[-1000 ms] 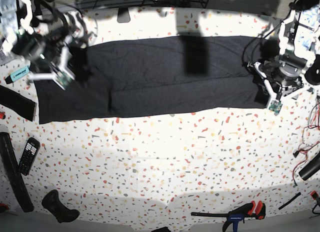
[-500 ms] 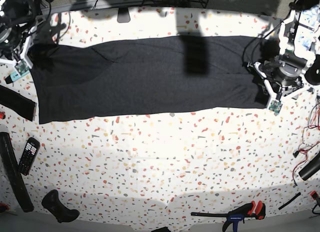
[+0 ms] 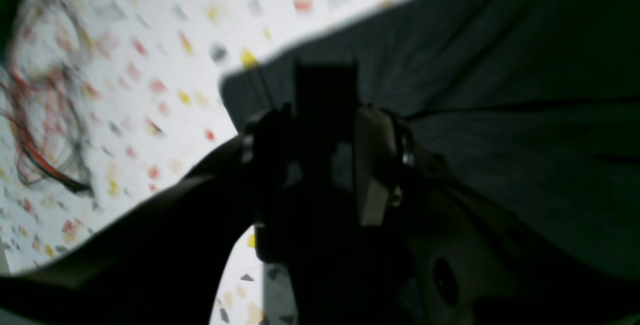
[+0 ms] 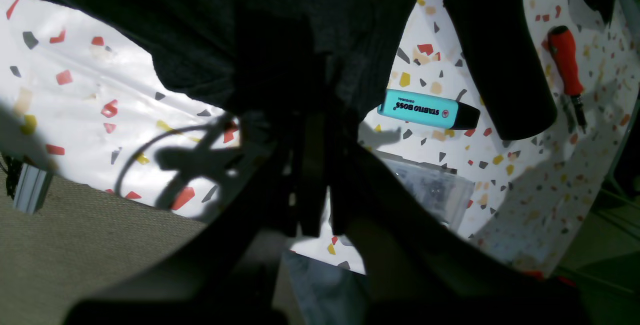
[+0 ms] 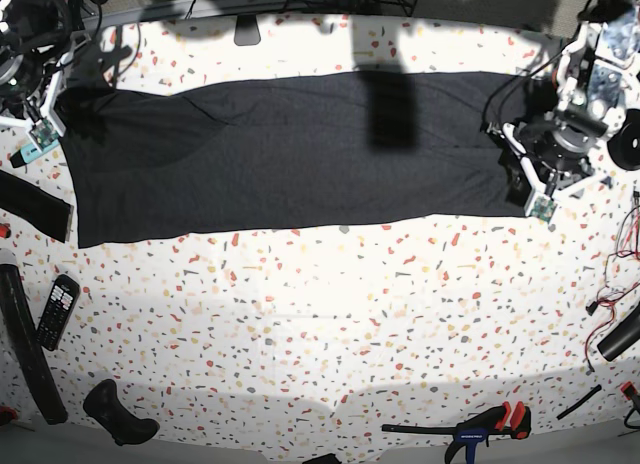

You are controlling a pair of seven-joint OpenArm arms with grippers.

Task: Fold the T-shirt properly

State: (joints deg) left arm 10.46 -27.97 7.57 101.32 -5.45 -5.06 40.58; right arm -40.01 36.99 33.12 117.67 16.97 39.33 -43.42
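Observation:
The dark T-shirt (image 5: 290,154) lies as a long flat band across the far half of the table. My right gripper (image 5: 58,102) is at its far left corner, shut on the fabric. In the right wrist view, cloth (image 4: 175,25) drapes over the closed right gripper (image 4: 282,65). My left gripper (image 5: 518,176) sits at the shirt's right end. The left wrist view shows the left gripper (image 3: 325,115) with its jaws apart over the shirt (image 3: 525,115), close to a corner. A dark shape shows between the fingers (image 3: 375,165).
A teal highlighter (image 4: 425,110) and a black strap (image 5: 35,206) lie by the shirt's left end, with a red screwdriver (image 4: 565,60) beyond. A remote (image 5: 57,309) sits at front left, a clamp (image 5: 480,424) at the front edge, and cables (image 5: 620,254) at the right.
My right arm has swung from over the shirt's left part out to the far left, drawing that end out flat. The left arm has shifted slightly down and left.

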